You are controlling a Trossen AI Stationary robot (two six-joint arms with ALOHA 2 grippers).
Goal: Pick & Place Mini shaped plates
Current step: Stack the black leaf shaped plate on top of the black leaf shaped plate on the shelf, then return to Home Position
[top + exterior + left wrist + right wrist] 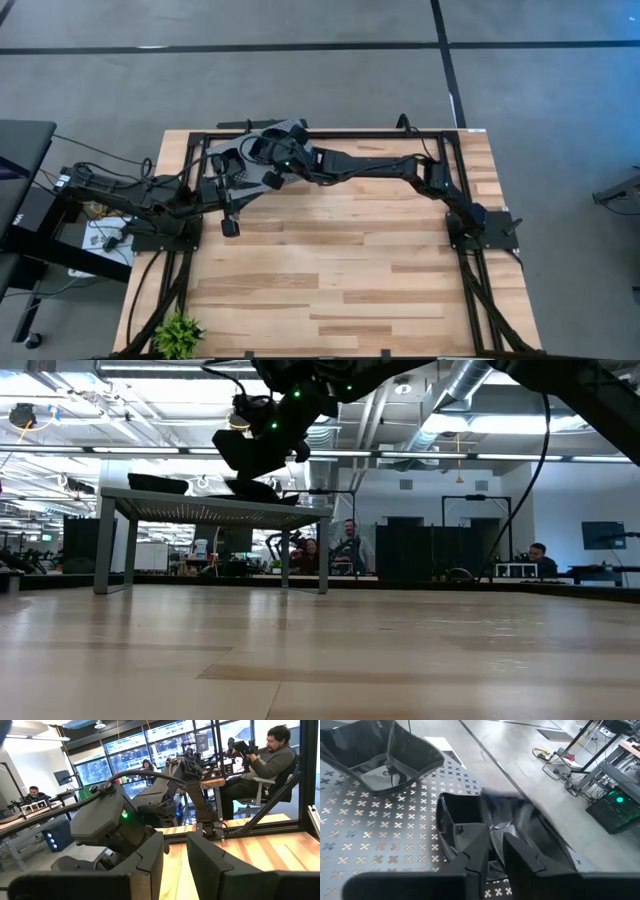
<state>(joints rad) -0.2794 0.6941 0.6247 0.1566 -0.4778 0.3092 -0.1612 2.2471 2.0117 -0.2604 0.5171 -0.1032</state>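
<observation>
A grey perforated tray (291, 131) stands on legs at the table's far left. In the right wrist view three glossy black mini plates are on it. A square one (380, 755) rests on its base on the tray (380, 850). Two more are at my right gripper (496, 852), one still and one beside it blurred. The low view shows my right gripper (255, 455) just above those plates (255, 488). My left gripper (230, 226) waits over bare wood near the table's left edge, its fingers (150, 865) a little apart. My right gripper comes at the plates from above, slanting down, with its fingers nearly together at their near rims (470, 827). The fingers hide the exact place of contact. In the low view one plate sits tilted below the fingers, close over the tray top (200, 510).
Black frame rails (330, 134) run along the table's far and side edges. A small green plant (178, 335) stands at the near left corner. The middle and near part of the wooden top (340, 270) is bare. People sit in the room beyond the table.
</observation>
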